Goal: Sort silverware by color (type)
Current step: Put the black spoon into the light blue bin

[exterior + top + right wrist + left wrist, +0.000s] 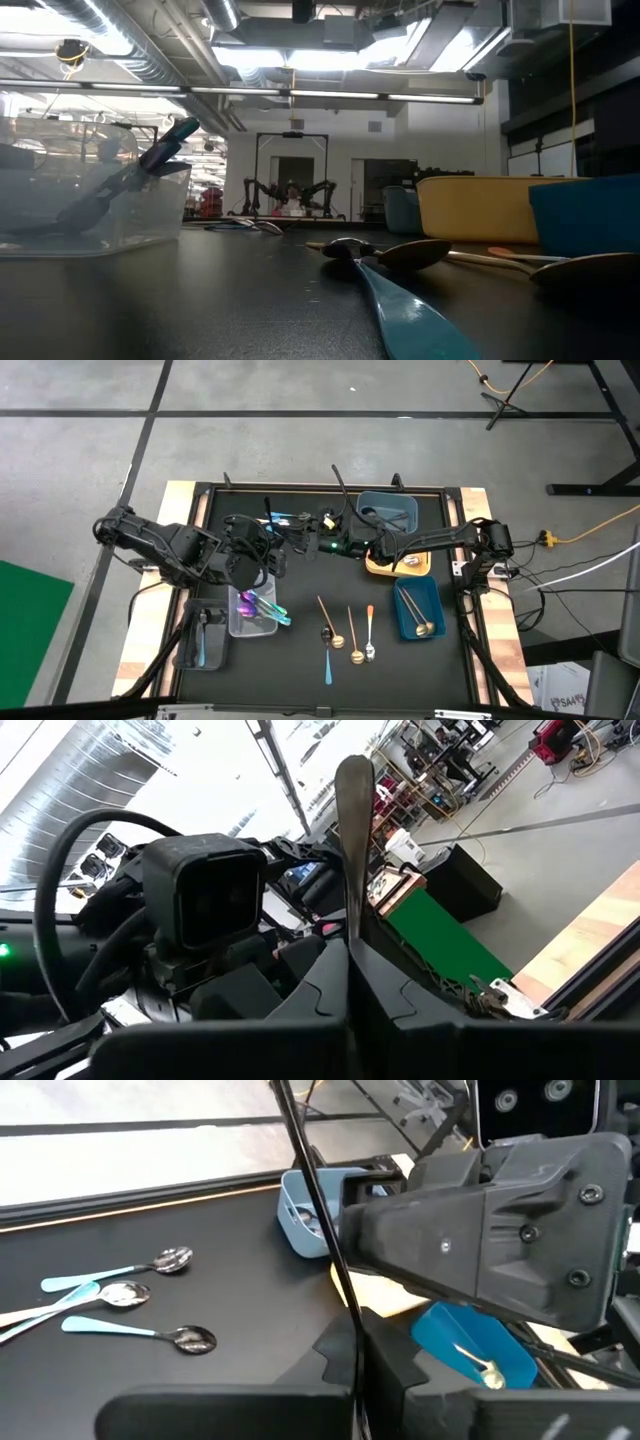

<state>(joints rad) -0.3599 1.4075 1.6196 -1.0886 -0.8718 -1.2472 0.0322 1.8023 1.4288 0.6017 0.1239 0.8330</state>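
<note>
Right wrist view: right claw [350, 970] clamps black spoon [352, 840].

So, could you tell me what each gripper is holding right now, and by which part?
The right gripper is shut on a dark spoon, gripped low on its handle. The left gripper is shut on a thin dark rod-like handle; whether it is the same spoon cannot be told.

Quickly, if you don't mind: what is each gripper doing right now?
Left gripper: shut on a thin dark spoon handle.
Right gripper: shut on a spoon, handle end up.
</note>
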